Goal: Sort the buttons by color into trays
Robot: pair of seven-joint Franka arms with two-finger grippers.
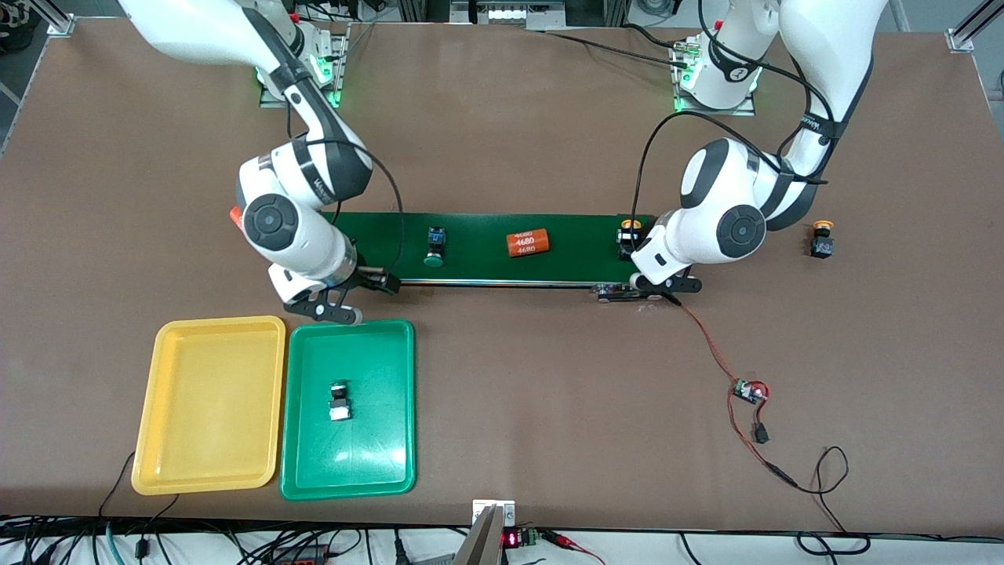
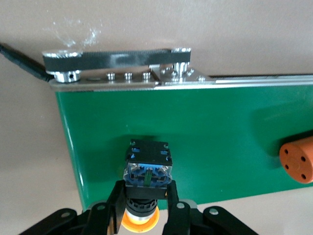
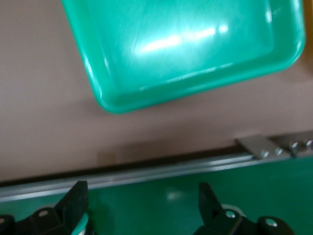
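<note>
My left gripper [image 2: 145, 190] is shut on a yellow-capped button [image 2: 148, 164] at the conveyor belt's [image 2: 220, 137] end toward the left arm; in the front view this button [image 1: 627, 234] shows beside the left wrist. A green-capped button [image 1: 434, 244] stands on the belt. Another button [image 1: 340, 400] lies in the green tray [image 1: 376, 447]. A second yellow-capped button [image 1: 821, 239] stands on the table toward the left arm's end. The yellow tray [image 1: 208, 408] holds nothing. My right gripper [image 1: 337, 306] [image 3: 142, 193] is open over the belt's end by the trays, holding nothing.
An orange cylinder printed 4680 [image 1: 528, 242] lies mid-belt and also shows in the left wrist view as the cylinder's end face [image 2: 299, 159]. A red wire runs from the belt's drive to a small circuit board [image 1: 749, 391] on the table. The green tray's corner [image 3: 186, 49] shows in the right wrist view.
</note>
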